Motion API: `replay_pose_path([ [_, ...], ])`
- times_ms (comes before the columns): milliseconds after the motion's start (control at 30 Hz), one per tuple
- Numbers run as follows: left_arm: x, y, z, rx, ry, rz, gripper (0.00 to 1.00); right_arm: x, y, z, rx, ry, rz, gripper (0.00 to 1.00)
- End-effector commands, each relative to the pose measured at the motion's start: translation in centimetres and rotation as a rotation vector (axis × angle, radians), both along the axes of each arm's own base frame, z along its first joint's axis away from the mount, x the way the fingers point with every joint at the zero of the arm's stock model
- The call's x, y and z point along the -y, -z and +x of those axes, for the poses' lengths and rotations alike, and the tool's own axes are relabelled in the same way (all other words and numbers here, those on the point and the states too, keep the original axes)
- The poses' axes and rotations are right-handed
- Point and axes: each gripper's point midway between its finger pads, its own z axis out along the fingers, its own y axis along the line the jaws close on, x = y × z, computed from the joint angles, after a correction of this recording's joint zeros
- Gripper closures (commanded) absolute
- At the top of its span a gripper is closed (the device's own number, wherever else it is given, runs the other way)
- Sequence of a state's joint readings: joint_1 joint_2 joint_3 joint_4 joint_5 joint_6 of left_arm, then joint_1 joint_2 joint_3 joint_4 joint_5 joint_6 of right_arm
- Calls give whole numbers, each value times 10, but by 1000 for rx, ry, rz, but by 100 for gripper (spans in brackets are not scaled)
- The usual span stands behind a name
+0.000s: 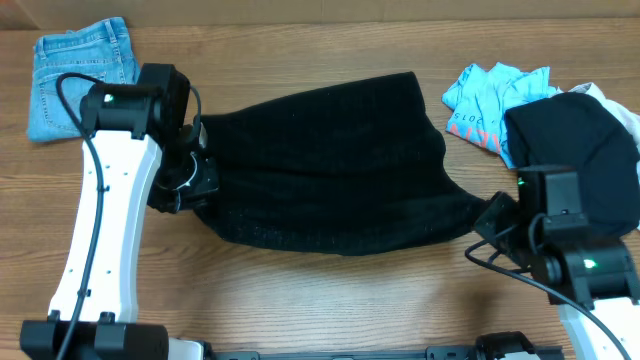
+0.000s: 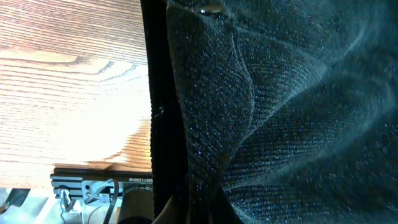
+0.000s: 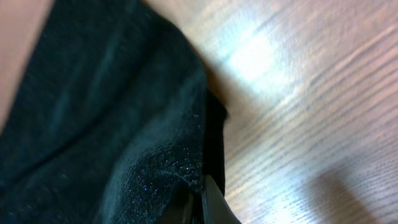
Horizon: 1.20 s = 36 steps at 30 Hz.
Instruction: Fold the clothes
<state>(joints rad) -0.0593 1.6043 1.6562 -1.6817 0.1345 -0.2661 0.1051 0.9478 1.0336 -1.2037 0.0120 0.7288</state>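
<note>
A black knitted garment (image 1: 330,165) is held up by both grippers over the middle of the wooden table. My left gripper (image 1: 185,195) is at its left edge, shut on the fabric; in the left wrist view the knit (image 2: 280,118) bunches into folds that run down into the jaws (image 2: 205,208). My right gripper (image 1: 492,225) is at the garment's lower right corner, shut on the fabric; in the right wrist view the dark cloth (image 3: 112,124) hangs from the fingertips (image 3: 200,208) over the table.
Folded blue jeans (image 1: 80,75) lie at the back left. A light blue printed shirt (image 1: 490,100) and another black garment (image 1: 580,160) are piled at the back right, with a bit of white cloth (image 1: 600,95) behind them.
</note>
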Motion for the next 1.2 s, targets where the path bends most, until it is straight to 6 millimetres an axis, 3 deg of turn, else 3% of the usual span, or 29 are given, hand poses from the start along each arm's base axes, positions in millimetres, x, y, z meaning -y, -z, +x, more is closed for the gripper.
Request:
replay_pose_path([
  [0,-3,-14,-2,56,-29,17,96,9,-47,21,168,15,-44,96],
  [100,-16,-13,17,127,-57,90,95,5,-48,44,199,7,-31,96],
  [333,-31,-17,85,373,-118,176,91,-21,-6,122,172,-85,28,96],
  [467,-36,10,116,366,-138,211,89,-26,-3,165,264,-96,33,96],
  [633,-40,50,155,363,-143,246,96,-38,2,208,364,-128,69,96],
  [733,-43,47,173,430,-156,261,96,-47,-8,224,443,-156,101,96],
  [867,-43,44,187,483,-167,255,95,-56,10,236,430,-169,109,96],
  [1000,-52,43,192,504,-180,300,93,-62,17,252,467,-179,113,96],
  [1167,-56,62,203,492,-183,329,93,-69,10,266,538,-203,136,96],
])
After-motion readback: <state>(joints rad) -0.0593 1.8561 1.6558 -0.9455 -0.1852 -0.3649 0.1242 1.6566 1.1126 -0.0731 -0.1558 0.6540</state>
